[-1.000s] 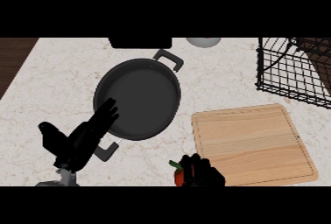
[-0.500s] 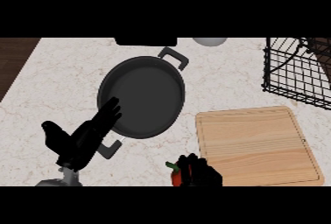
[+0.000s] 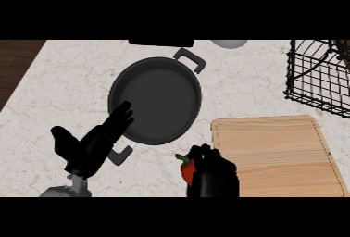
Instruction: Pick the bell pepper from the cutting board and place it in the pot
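A red bell pepper with a green stem shows at the lower middle, held off the board's left edge. My right hand is curled round it and hides most of it. The dark round pot with two handles lies on the counter just up and left of the pepper. The wooden cutting board sits at the lower right with nothing on it. My left hand rests open at the lower left, fingers up, their tips over the pot's near left rim.
A black wire basket stands at the right, behind the board. A pale round object and a dark flat item sit at the counter's far edge. The counter ends at the upper left, where brown floor shows.
The view has shifted slightly, so pot and board appear a little to the right. The right hand still holds the pepper but a little higher up in the view; the left hand stays still.
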